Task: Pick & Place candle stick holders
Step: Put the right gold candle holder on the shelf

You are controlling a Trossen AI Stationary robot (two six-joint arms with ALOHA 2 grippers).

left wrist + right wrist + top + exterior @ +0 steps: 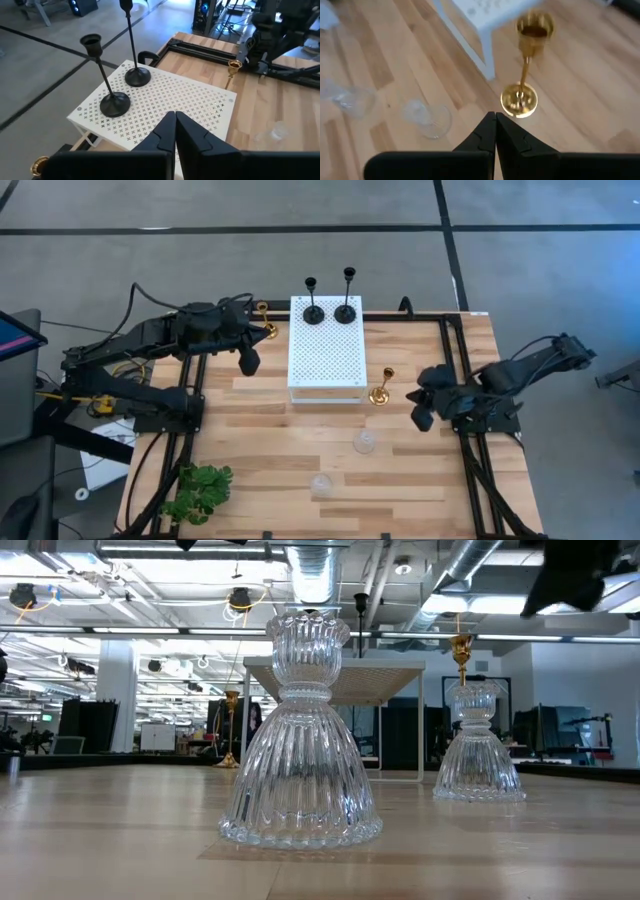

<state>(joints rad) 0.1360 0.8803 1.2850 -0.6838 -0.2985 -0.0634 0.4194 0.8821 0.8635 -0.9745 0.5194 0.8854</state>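
Observation:
Two tall black holders stand by their round bases on the far end of the white perforated board. One gold holder stands on the table right of the board, the other left of it. Two clear glass holders stand nearer the front edge. My left gripper is shut and empty, left of the board. My right gripper is shut and empty, right of the gold holder.
A green leafy plant lies at the near left corner. Black frame rails run along the table's sides and far edge. Bare wood lies in front of the board, around the glass holders.

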